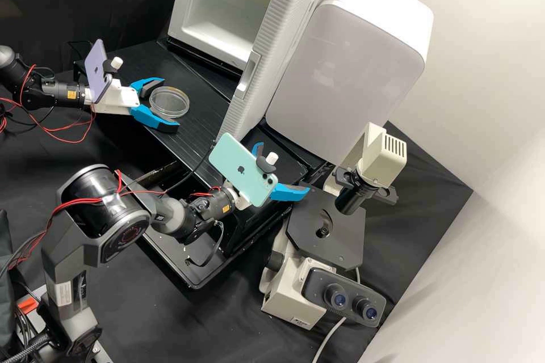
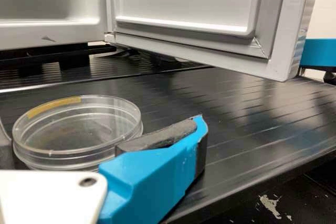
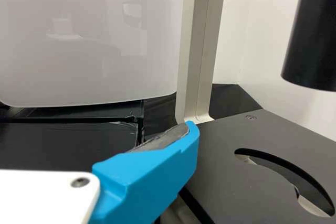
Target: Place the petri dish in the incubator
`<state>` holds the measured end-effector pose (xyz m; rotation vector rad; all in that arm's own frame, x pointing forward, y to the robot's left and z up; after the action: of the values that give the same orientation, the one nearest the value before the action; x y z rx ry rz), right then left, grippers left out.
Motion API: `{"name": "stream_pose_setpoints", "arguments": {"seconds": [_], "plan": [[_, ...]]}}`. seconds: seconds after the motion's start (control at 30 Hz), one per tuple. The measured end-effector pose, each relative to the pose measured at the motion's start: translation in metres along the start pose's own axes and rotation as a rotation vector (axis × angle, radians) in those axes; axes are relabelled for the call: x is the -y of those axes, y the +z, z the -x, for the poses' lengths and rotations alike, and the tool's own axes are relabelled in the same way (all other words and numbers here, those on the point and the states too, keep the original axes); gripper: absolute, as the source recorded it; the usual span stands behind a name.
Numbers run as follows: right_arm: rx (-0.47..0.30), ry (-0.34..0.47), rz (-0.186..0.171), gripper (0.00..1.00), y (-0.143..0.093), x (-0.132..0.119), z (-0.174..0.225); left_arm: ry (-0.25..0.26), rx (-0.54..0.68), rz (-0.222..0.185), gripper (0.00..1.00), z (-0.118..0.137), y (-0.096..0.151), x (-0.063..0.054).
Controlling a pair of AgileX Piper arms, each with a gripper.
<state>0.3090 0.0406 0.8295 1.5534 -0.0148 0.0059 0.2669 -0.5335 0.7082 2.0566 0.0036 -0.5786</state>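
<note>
A clear petri dish with its lid on lies on the black ribbed platform in front of the white incubator, whose door stands open. My left gripper is open, one blue finger on each side of the dish, low over the platform. In the left wrist view the dish sits just inside one finger, with the door beyond. My right gripper is open and holds nothing, beside the microscope stage.
A second white box stands right of the open door. A microscope occupies the front right; its stage and black lens lie close to my right finger. Red cables trail at the left.
</note>
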Motion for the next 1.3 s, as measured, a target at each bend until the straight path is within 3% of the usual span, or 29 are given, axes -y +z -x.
{"name": "stream_pose_setpoints", "arguments": {"seconds": [1.3], "plan": [[0.0,0.0,0.0,1.0,0.0,0.0,0.0,0.019,-0.013,-0.01,0.0,0.0003,0.0005,-0.0003]]}}
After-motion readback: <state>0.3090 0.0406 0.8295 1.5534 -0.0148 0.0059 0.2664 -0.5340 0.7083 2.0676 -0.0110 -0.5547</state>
